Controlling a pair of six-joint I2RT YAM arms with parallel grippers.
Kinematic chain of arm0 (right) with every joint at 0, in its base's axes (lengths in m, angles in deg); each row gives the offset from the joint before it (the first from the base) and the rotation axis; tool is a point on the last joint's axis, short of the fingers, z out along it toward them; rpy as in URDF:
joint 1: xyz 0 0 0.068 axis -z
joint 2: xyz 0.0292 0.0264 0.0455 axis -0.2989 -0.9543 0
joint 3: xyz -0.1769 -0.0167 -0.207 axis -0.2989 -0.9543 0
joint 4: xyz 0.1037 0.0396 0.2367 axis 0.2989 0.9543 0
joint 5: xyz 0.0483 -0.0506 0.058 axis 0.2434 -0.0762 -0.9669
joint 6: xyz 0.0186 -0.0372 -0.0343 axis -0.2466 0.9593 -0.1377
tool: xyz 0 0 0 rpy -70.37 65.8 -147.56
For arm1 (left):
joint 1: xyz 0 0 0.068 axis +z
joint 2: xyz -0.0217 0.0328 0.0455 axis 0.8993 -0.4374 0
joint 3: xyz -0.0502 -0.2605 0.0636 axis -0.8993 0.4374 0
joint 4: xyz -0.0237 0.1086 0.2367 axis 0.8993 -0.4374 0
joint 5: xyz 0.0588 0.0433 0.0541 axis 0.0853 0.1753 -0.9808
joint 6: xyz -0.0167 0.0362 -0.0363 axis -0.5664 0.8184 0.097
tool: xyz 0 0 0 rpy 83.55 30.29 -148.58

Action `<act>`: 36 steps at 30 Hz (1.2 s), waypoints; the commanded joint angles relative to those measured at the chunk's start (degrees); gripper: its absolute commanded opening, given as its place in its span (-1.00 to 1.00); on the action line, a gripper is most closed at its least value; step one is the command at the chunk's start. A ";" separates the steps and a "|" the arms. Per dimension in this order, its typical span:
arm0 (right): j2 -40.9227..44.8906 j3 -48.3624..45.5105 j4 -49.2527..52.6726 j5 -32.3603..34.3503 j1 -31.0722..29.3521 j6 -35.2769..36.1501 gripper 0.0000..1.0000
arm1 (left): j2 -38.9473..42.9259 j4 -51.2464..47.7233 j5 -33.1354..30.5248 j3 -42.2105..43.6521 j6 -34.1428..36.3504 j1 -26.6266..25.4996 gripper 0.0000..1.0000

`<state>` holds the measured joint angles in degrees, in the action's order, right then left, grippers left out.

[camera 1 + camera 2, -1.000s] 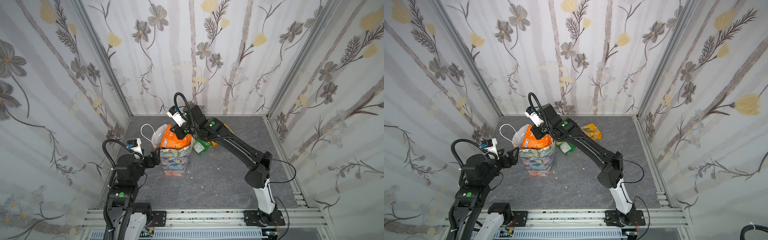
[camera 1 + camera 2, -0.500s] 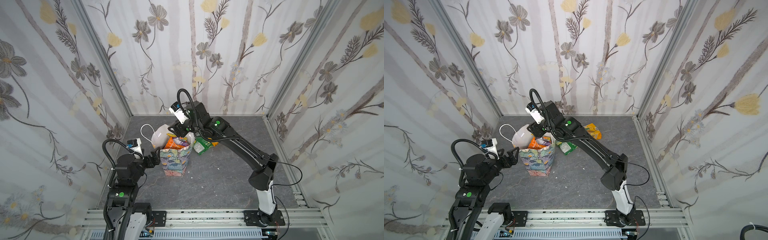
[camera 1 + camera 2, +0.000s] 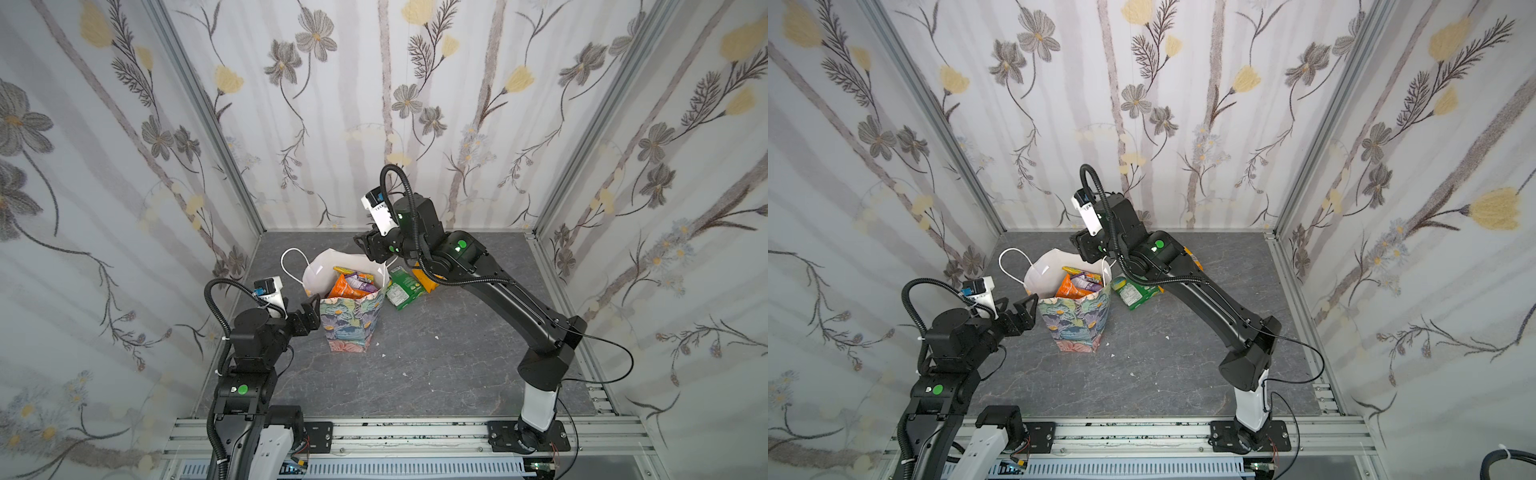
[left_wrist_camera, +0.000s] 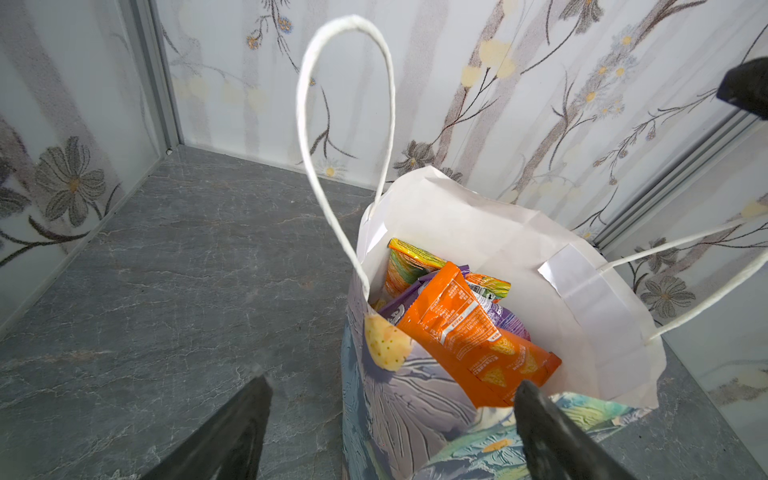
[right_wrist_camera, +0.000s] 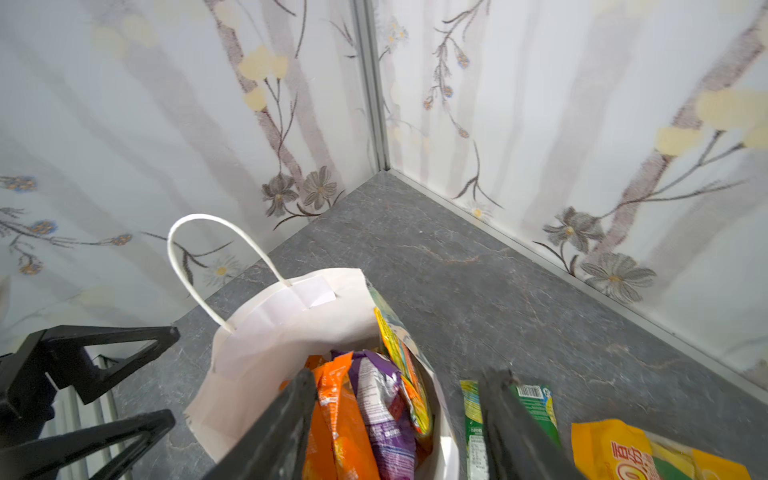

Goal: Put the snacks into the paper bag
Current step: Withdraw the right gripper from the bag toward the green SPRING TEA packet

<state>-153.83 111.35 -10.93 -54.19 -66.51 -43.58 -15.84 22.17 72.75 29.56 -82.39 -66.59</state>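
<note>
Several snacks [image 3: 353, 284] sit in bag [image 3: 351, 322] below right claw [image 3: 371, 257].

Floral wallpapered walls [image 3: 353, 104], grey marbled floor [image 3: 415, 374], aluminium corner posts [image 3: 204, 112]

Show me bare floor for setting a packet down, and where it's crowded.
Bare: the floor between the paper bag, the right arm and the front rail; also the back-left corner behind the bag's handle. Crowded: beside the bag, where the green packet and yellow packet lie by the right gripper.
</note>
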 commanded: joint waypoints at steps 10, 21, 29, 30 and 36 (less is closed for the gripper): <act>18.31 -39.08 -25.29 -7.99 13.94 -18.76 0.31 | 0.16 1.32 -0.60 0.02 0.40 0.06 0.82; 19.21 -56.44 -31.93 -6.31 15.37 -23.66 0.31 | 0.16 0.93 -1.71 -0.27 0.23 0.00 0.80; 12.37 -60.88 -36.32 -10.06 14.93 -27.05 0.30 | 1.24 -0.05 -3.80 -1.39 0.30 -0.11 0.80; 11.84 -61.26 -36.86 -10.08 14.80 -27.38 0.30 | 1.07 -0.37 -4.09 -1.73 0.61 -0.06 0.79; 6.45 -62.58 -41.96 -10.71 14.29 -30.47 0.30 | 0.48 -0.72 -4.80 -1.92 0.73 -0.09 0.78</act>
<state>-145.74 48.97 -48.08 -64.46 -51.96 -71.53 -15.42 20.90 68.70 27.44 -81.74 -66.72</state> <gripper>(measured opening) 0.650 0.892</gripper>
